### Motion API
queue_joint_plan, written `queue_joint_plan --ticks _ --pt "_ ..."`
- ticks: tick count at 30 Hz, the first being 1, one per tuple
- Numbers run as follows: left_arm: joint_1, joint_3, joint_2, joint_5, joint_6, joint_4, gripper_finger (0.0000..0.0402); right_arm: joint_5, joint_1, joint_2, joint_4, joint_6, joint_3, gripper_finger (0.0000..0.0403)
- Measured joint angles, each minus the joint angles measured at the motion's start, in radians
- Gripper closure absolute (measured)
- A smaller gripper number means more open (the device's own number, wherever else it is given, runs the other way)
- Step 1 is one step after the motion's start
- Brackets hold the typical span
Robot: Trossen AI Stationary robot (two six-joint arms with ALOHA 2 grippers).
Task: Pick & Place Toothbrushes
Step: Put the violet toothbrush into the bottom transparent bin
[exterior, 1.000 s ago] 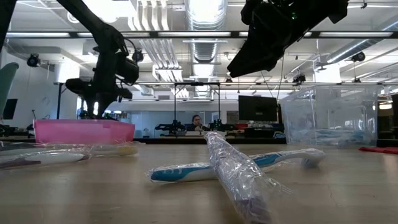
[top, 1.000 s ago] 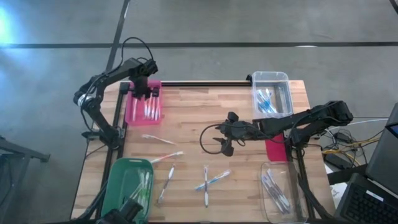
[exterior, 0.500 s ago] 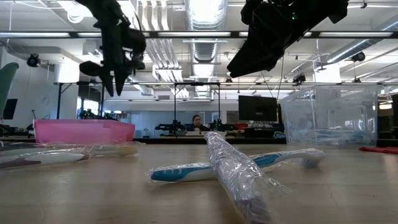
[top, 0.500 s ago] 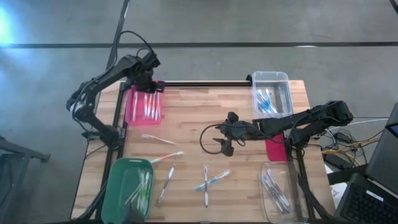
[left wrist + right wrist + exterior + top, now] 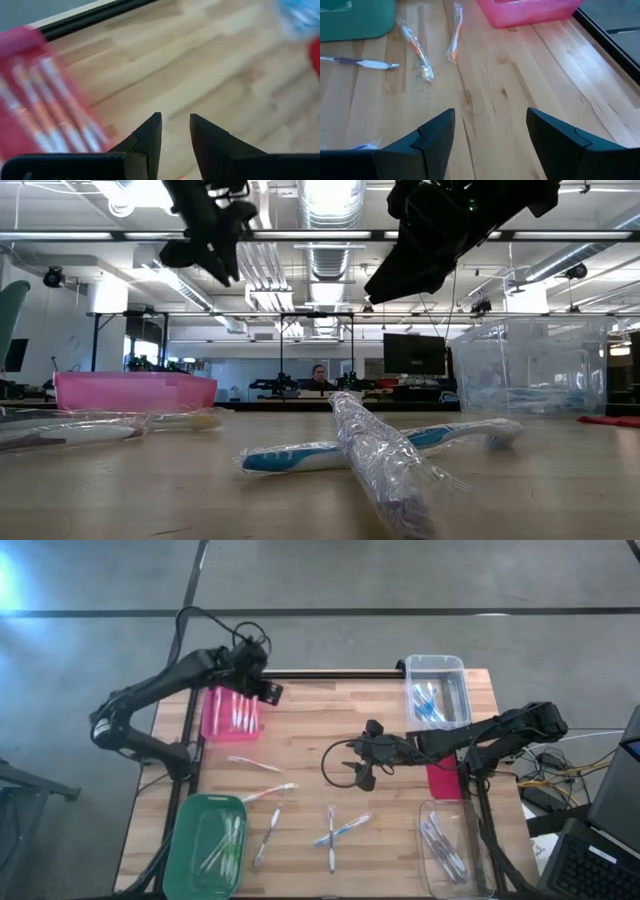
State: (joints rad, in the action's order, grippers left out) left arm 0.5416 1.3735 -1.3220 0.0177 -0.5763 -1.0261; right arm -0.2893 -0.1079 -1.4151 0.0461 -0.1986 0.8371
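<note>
Several toothbrushes lie loose on the wooden table: one (image 5: pixel 245 764), one (image 5: pixel 270 792), one (image 5: pixel 267 833) and a crossed pair (image 5: pixel 335 832), which is close up in the low view (image 5: pixel 380 450). More toothbrushes lie in the pink bin (image 5: pixel 232 712) at the far left. My left gripper (image 5: pixel 262 688) hangs high beside that bin's far right corner. Its fingers (image 5: pixel 175 122) stand a little apart with nothing between them. My right gripper (image 5: pixel 362 765) waits over mid-table, open wide (image 5: pixel 490 125) and empty.
A green bin (image 5: pixel 205 845) with toothbrushes sits at the near left. One clear bin (image 5: pixel 437 690) stands far right and another (image 5: pixel 450 845) near right. A red flat thing (image 5: pixel 443 780) lies by the right edge. Bare wood stretches between the pink bin and the right gripper.
My left gripper has risen from just above the pink bin to well above it. It has swung toward the table's right, off the bin's far right corner, and turned as it went. The toothbrushes in the bin stay put.
</note>
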Motion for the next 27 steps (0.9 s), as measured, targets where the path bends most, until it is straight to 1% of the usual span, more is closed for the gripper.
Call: queue_joint_plan --ticks 9,13,15,18,21,25,27 --pt "-0.230 -0.001 0.029 0.000 0.022 0.101 0.0298 0.000 0.000 0.000 0.001 0.003 0.000 0.0183" --pt "-0.321 -0.003 0.029 0.007 0.023 0.123 0.0298 0.000 0.000 0.000 0.000 0.007 0.000 0.0179" --pt "-0.370 -0.004 0.029 0.033 0.025 0.126 0.0297 0.001 -0.001 0.000 0.001 0.006 0.000 0.0174" --pt "-0.461 -0.005 0.029 0.138 0.025 0.130 0.0299 0.002 -0.001 0.000 0.001 -0.019 0.004 0.0166" --pt "-0.563 -0.010 0.029 0.271 0.016 0.151 0.0303 0.003 -0.001 0.000 0.000 -0.025 0.011 0.0157" --pt "-0.698 -0.067 0.029 0.436 -0.002 0.231 0.0302 0.012 -0.006 0.000 0.000 0.000 0.028 0.0147" --pt "-0.750 -0.109 0.029 0.485 -0.009 0.271 0.0303 0.014 -0.018 0.000 0.000 0.022 0.036 0.0144"
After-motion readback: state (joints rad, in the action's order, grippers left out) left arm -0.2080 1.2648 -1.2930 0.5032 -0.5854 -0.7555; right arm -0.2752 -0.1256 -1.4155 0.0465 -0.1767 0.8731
